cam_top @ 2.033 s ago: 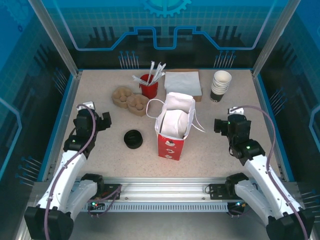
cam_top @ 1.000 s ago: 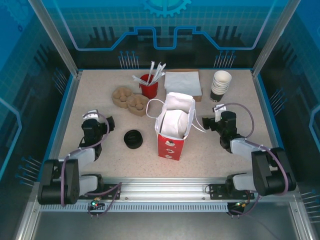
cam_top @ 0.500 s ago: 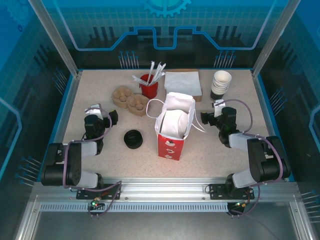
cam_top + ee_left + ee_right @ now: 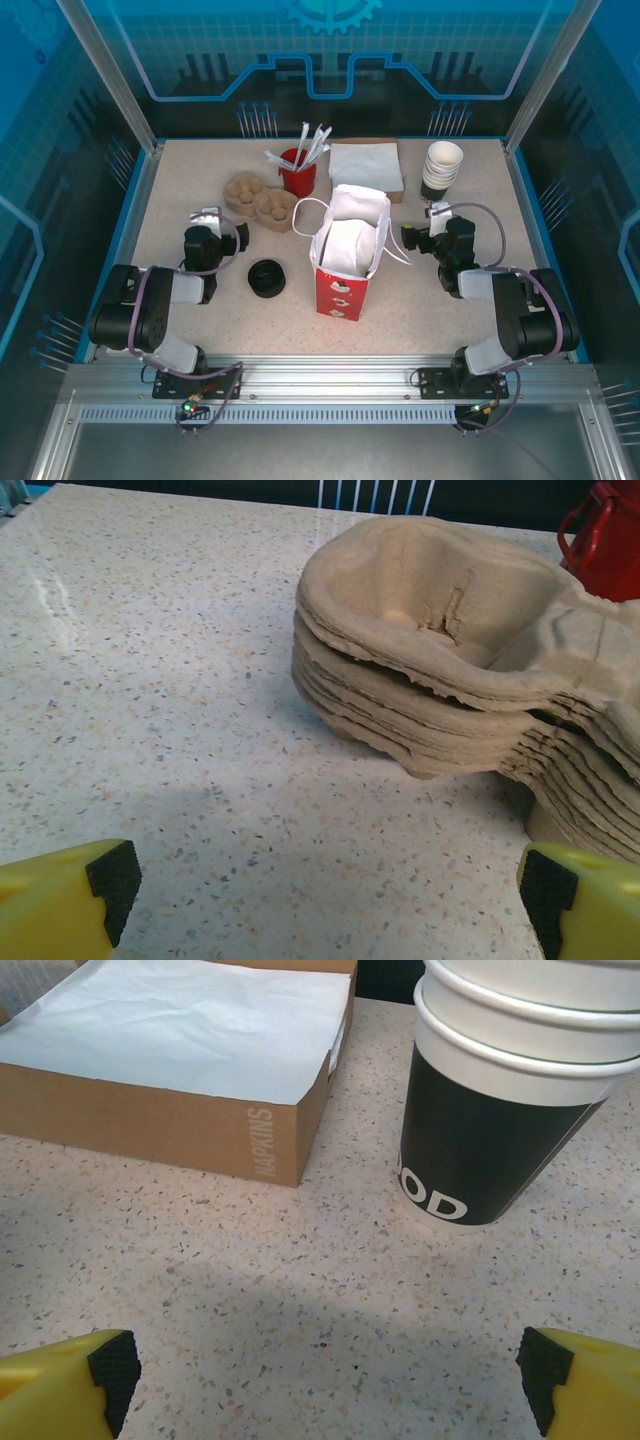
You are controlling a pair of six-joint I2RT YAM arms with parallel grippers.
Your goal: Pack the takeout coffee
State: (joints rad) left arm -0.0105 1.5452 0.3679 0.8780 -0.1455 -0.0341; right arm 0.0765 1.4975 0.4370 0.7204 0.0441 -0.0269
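The takeout coffee is hidden from view. The red-and-white paper bag (image 4: 343, 262) stands upright mid-table, its mouth open and white inside. My left gripper (image 4: 215, 237) hovers low over the table to the bag's left, open, with bare tabletop between its yellow fingertips (image 4: 100, 885). It faces a stack of pulp cup carriers (image 4: 450, 670). My right gripper (image 4: 438, 235) hovers low to the bag's right, also open and holding nothing (image 4: 328, 1370). It faces the stack of lidless cups (image 4: 500, 1110).
A low stack of black lids (image 4: 266, 278) lies between my left gripper and the bag. At the back are the pulp carriers (image 4: 255, 198), a red holder of stirrers (image 4: 297, 172), a cardboard napkin box (image 4: 190, 1070) and the cup stack (image 4: 442, 170).
Both arms have come down low over the table. My left gripper slid right toward the carriers, my right slid left toward the bag. Both stayed open.
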